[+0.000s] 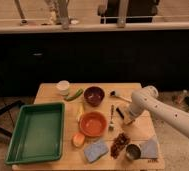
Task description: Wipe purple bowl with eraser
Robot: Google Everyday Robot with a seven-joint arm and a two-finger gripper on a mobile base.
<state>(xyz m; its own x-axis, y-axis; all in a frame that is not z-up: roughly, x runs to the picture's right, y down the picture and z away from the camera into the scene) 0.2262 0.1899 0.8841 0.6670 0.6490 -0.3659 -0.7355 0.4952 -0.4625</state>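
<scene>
Purple bowl (94, 95) stood upright near the back of the wooden table (49, 94), behind the larger orange bowl (93, 123) and apart from it.

Camera view (the only view). The purple bowl's mouth faced up and nothing could be seen resting in it, so its inside was probably open to a wipe from above. The eraser (119, 112), a small dark block, lay flat on the table just right of the fork (111, 118), well apart from the purple bowl. Lying flat with bare wood around it, it probably suited a grasp from above.

The white arm (160, 109) reached in from the right edge and bent down toward the table. The gripper (127, 120) hung low at the arm's end, pointing down, just beside the eraser on its right. Whether it touched the eraser could not be told. How far it stood open could not be told either, and nothing was visibly held.

Judged from this layout, the step in hand was picking up the eraser, and the wipe had not yet begun.

The green tray (37, 132) sat at the left. The blue sponge (96, 150) and grey cloth (150, 148) lay along the front edge, away from the line between eraser and purple bowl.
</scene>
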